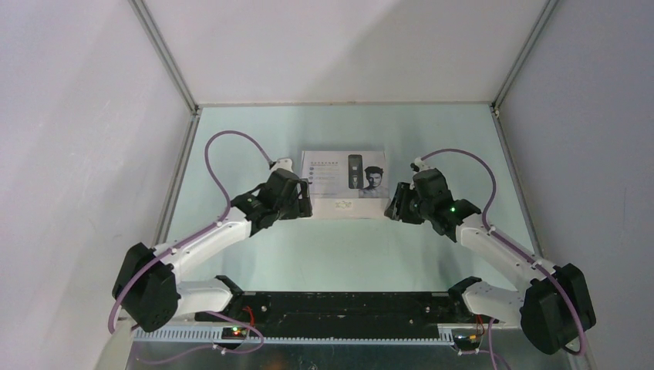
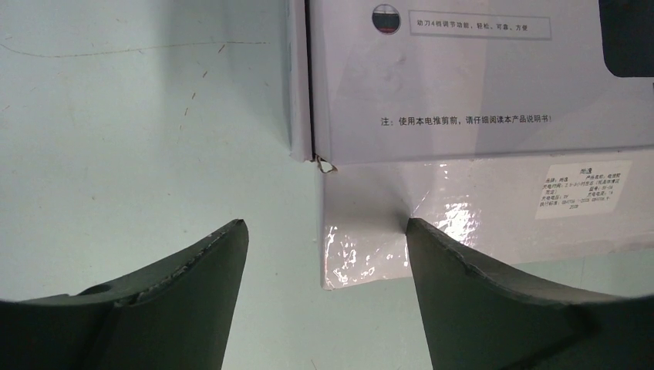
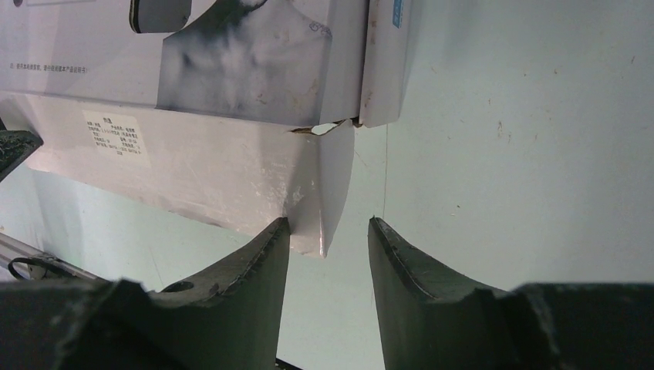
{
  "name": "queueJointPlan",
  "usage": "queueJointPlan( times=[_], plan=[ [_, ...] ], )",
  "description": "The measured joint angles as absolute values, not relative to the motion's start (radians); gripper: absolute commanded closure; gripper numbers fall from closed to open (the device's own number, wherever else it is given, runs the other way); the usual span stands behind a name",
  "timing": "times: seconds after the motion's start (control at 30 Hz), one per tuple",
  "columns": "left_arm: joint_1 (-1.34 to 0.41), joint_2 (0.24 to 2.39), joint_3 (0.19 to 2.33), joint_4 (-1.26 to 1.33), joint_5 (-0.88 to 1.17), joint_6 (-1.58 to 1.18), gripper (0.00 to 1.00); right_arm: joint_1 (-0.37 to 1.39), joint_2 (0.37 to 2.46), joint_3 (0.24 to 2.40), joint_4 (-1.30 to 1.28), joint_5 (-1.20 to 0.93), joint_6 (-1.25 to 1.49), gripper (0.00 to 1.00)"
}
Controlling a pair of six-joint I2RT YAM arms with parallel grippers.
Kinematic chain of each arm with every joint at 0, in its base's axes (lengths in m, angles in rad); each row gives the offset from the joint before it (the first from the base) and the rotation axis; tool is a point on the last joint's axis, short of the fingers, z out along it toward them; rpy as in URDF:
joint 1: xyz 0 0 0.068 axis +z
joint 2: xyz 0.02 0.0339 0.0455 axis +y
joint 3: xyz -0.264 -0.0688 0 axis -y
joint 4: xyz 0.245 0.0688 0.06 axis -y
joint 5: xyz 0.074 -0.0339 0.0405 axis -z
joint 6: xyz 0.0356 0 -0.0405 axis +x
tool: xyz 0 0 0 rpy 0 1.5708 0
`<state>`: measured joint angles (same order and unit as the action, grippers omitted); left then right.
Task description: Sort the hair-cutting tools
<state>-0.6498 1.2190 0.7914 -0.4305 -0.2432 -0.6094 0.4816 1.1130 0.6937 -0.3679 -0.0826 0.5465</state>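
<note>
No hair-cutting tool shows in any view. A flat white box (image 1: pixel 343 185) with a printed lid, showing a man's portrait and a clipper, lies shut at the table's middle. My left gripper (image 1: pixel 305 206) is open at the box's near left corner; in the left wrist view the corner of the box (image 2: pixel 463 92) lies between the fingers of the gripper (image 2: pixel 325 225). My right gripper (image 1: pixel 393 206) is open at the near right corner; in the right wrist view the box (image 3: pixel 231 77) corner sits between the fingers of the gripper (image 3: pixel 329 222), close to the left one.
The pale green table (image 1: pixel 339 254) is walled by white panels on the left, right and back. A black rail (image 1: pixel 332 308) with cables runs along the near edge between the arm bases. A small label (image 2: pixel 582 189) is on the box's front face.
</note>
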Motion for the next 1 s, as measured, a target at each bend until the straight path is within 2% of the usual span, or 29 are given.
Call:
queueJointPlan(
  times=[0.6, 1.0],
  plan=[
    [-0.741, 1.281, 0.862, -0.491, -0.358, -0.598, 0.28, 0.550, 1.113, 0.705, -0.386, 0.016, 0.543, 0.58],
    [-0.783, 1.297, 0.881, -0.516, -0.419, -0.593, 0.35, 0.614, 1.132, 0.732, -0.406, 0.086, 0.515, 0.67]
  ],
)
